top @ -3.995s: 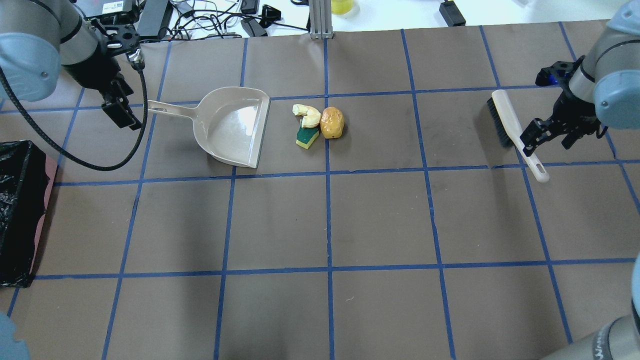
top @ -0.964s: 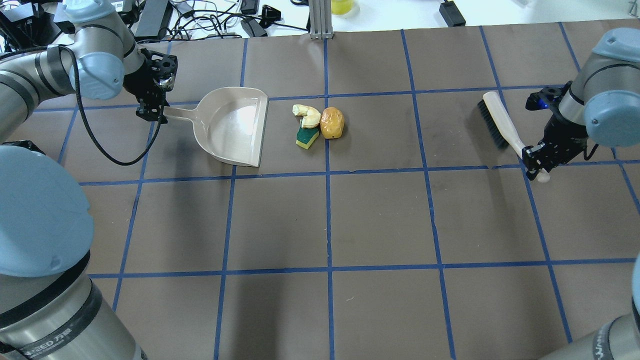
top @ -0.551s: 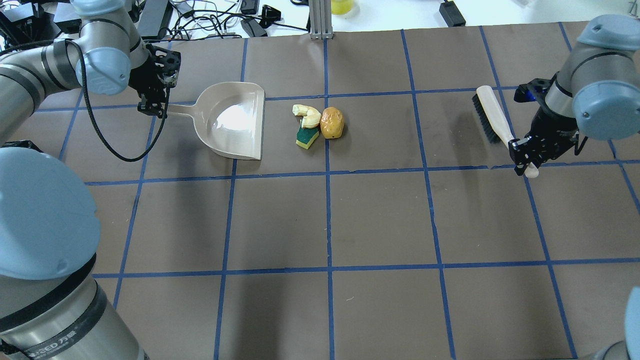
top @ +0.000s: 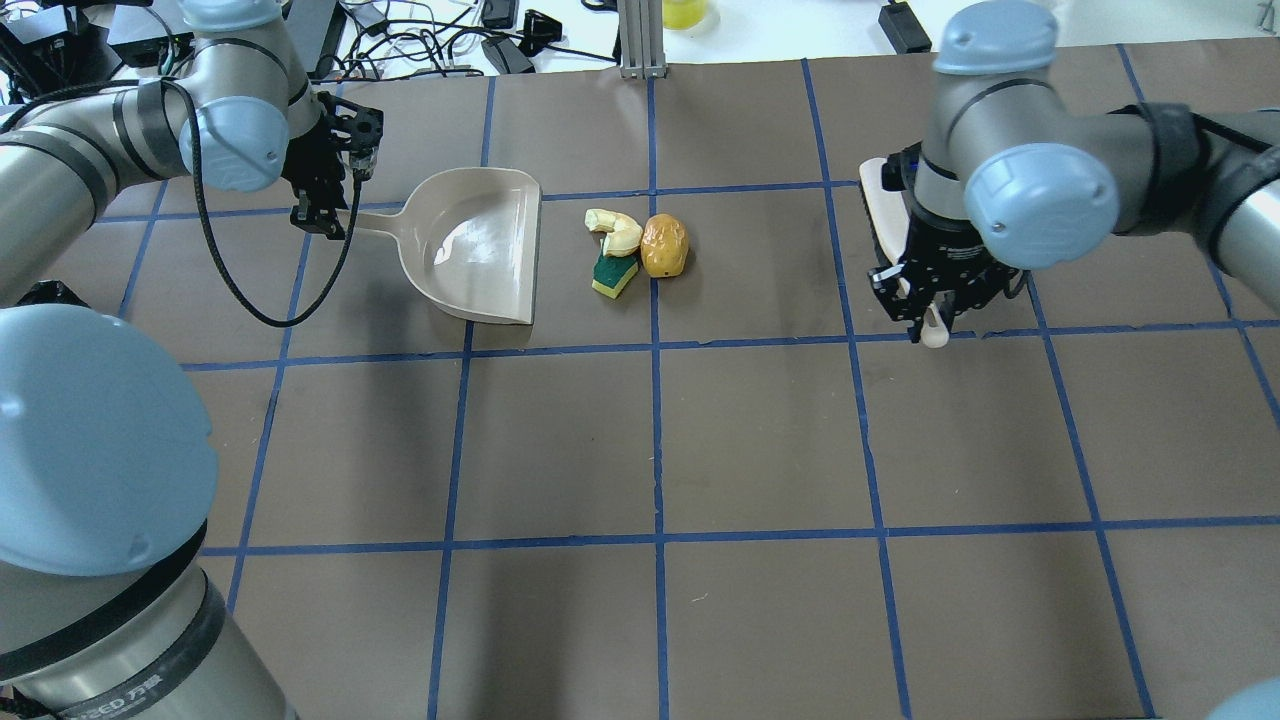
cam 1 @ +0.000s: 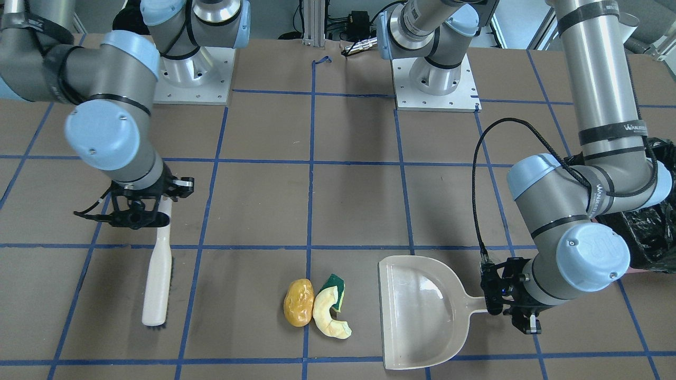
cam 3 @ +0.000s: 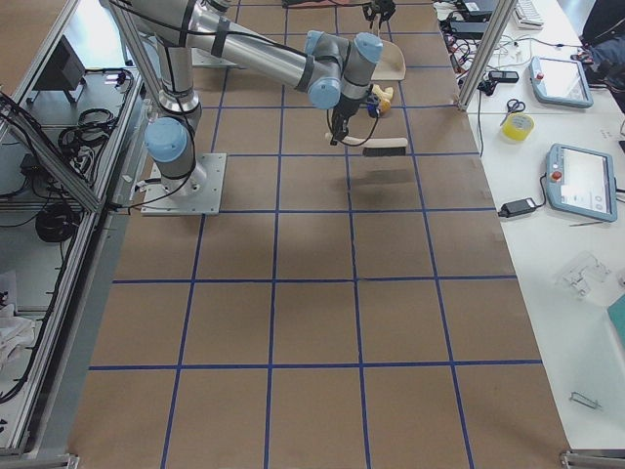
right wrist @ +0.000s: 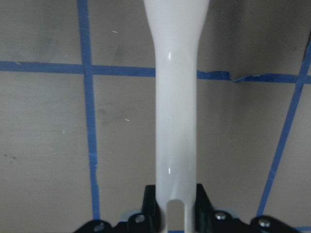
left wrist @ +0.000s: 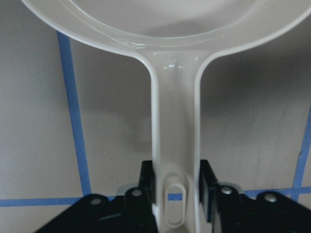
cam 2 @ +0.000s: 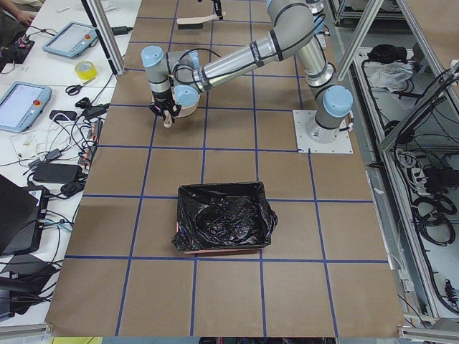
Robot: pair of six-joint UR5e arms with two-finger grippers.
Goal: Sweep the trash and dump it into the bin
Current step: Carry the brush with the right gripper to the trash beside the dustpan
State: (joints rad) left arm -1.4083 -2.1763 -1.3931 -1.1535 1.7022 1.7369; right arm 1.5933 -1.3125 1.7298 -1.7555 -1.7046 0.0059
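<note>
The trash lies together on the brown mat: a golden-brown lump [top: 665,245], a cream crescent [top: 617,229] and a yellow-and-green sponge [top: 613,273]. My left gripper [top: 325,215] is shut on the handle of the beige dustpan [top: 480,250], whose open edge faces the trash a short gap away. My right gripper [top: 930,315] is shut on the handle of a cream brush [cam 1: 157,279], which is held to the right of the trash with its bristles down. The bin [cam 2: 224,226], lined with a black bag, stands on the table's left end.
Blue tape lines grid the mat [top: 760,440]. Cables and devices [top: 430,40] lie beyond the far edge. An aluminium post [top: 640,40] stands at the back middle. The arm bases [cam 1: 433,79] are bolted near the robot's side.
My right arm has carried the brush leftwards, closer to the trash. My left gripper has nudged the dustpan slightly right, towards the trash. The trash has not moved.
</note>
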